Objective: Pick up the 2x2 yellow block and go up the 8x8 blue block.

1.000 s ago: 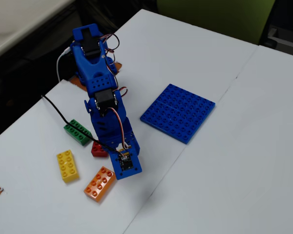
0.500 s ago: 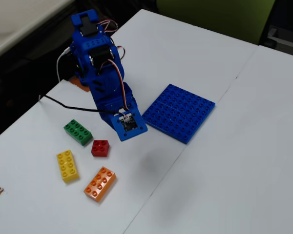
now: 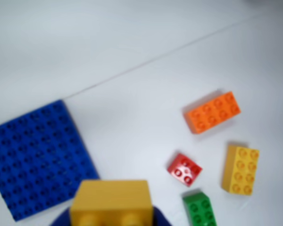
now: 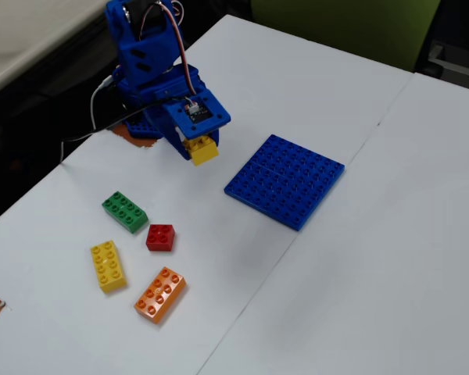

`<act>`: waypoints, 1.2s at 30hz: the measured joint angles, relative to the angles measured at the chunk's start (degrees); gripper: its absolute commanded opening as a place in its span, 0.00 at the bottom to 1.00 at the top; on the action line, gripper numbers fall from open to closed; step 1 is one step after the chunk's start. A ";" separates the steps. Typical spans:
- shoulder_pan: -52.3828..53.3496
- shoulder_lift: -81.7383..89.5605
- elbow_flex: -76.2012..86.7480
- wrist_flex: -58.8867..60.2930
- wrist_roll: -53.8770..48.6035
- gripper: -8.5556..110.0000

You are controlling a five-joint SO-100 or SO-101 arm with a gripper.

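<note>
The small yellow 2x2 block [image 4: 202,150] hangs in the air, held by my blue gripper [image 4: 199,146], which is shut on it. In the wrist view the block [image 3: 111,202] fills the bottom edge between the blue jaws. The flat blue 8x8 block [image 4: 285,180] lies on the white table to the right of the gripper in the fixed view; the wrist view has that baseplate [image 3: 37,157] at the lower left. The held block is above the table, left of the baseplate's near-left edge, not over it.
Loose bricks lie at the left of the table: a green one [image 4: 125,212], a red 2x2 [image 4: 160,237], a long yellow 2x4 [image 4: 108,266] and an orange one [image 4: 160,294]. A seam [image 4: 313,211] runs across the white table. The table's edge is behind the arm.
The arm has lifted away from the loose bricks and swung back toward its base, carrying the yellow block up; the block now shows under the gripper.
</note>
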 measured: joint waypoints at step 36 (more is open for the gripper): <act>-25.58 -10.72 2.81 -0.35 -0.09 0.07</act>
